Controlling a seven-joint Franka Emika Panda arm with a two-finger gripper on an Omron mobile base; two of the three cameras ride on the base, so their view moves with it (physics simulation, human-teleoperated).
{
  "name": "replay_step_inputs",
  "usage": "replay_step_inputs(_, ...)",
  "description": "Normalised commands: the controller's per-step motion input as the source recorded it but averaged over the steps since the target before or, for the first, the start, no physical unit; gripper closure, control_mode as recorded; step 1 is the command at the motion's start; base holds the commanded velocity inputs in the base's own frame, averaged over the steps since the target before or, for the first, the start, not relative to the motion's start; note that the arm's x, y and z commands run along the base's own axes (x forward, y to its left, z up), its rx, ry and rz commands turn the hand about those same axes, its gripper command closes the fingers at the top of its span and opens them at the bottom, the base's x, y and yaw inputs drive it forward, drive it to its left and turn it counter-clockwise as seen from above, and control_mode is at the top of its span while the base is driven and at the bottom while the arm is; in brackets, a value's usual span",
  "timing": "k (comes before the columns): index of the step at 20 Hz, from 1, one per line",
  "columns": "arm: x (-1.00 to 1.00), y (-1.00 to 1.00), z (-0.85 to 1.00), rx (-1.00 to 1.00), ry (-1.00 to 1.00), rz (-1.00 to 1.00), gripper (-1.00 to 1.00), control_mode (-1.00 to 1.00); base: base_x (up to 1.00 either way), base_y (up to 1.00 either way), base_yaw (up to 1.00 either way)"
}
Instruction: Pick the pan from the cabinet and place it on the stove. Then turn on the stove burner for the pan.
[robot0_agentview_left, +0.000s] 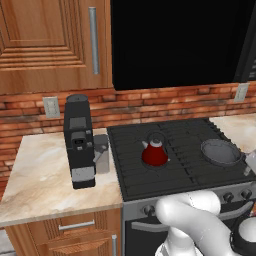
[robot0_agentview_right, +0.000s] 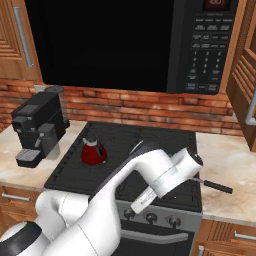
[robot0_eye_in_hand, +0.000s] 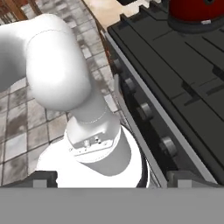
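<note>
The dark grey pan (robot0_agentview_left: 221, 151) lies on the right side of the black stove (robot0_agentview_left: 150, 182), about midway between front and back. In the right base view my arm hides its bowl and its thin handle (robot0_agentview_right: 215, 186) pokes out to the right over the counter. My gripper (robot0_eye_in_hand: 113, 179) is open, its two dark fingertips (robot0_eye_in_hand: 43, 178) wide apart with nothing between them. It looks down along the stove's steel front with its row of round knobs (robot0_eye_in_hand: 168, 146). A door of the reddish-brown cabinet (robot0_agentview_right: 245, 75) stands angled outward at the far right.
A red kettle (robot0_agentview_left: 155, 152) sits on the stove's left middle burner. A black coffee machine (robot0_agentview_left: 79, 140) stands on the left counter (robot0_agentview_left: 35, 175). A black microwave (robot0_agentview_right: 125, 45) hangs above the stove. Another closed upper cabinet door (robot0_agentview_left: 50, 40) is at the left.
</note>
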Motion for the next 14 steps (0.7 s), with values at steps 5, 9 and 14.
replay_step_inputs(5, -0.26, 0.1, 0.0, 0.12, -0.14, -0.01, -1.0, -1.0, 0.0, 0.0, 0.0)
replay_step_inputs(9, -0.16, 0.09, 0.0, 0.1, -0.12, -0.04, -1.0, -1.0, 0.0, 0.0, 0.0)
replay_step_inputs(14, -0.01, 0.08, 0.0, 0.08, -0.09, -0.1, -1.0, -1.0, 0.0, 0.0, 0.0)
